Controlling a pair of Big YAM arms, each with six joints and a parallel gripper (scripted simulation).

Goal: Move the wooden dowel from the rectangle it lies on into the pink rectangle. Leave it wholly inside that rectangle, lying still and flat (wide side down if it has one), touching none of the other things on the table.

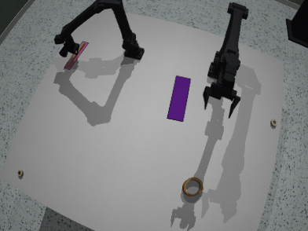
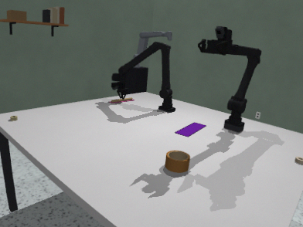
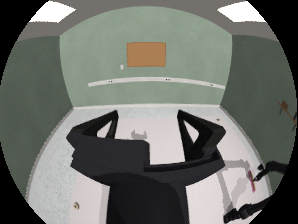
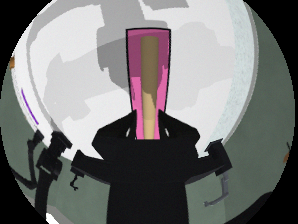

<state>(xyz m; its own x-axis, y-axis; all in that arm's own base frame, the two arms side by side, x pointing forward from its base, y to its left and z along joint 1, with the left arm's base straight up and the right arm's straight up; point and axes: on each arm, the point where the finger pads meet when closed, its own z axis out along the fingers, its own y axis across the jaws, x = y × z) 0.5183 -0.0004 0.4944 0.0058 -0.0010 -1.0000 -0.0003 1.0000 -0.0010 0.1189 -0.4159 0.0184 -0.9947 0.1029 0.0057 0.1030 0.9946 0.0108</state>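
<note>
The wooden dowel (image 1: pixel 72 60) (image 2: pixel 127 99) (image 4: pixel 149 65) lies lengthwise along the middle of the pink rectangle (image 1: pixel 67 67) (image 4: pixel 134 65). Its far end is inside the outline; its near end is hidden behind my right gripper in the right wrist view. My right gripper (image 2: pixel 122 98) (image 4: pixel 147 112) is low over the dowel, partly open, with a narrow gap between each finger and the wood. The purple rectangle (image 1: pixel 179 98) (image 2: pixel 190 129) is bare. My left gripper (image 1: pixel 218 112) (image 3: pixel 147 113) is wide open and empty, raised high above the table.
A brown ring (image 1: pixel 192 195) (image 2: pixel 178 164) stands on the table, away from both rectangles. Small pale rings lie near the table's edges, one at the left (image 1: pixel 20 173) (image 2: pixel 14 117) and one at the right (image 1: pixel 273 122) (image 2: pixel 299 160). The pink rectangle is near a table edge.
</note>
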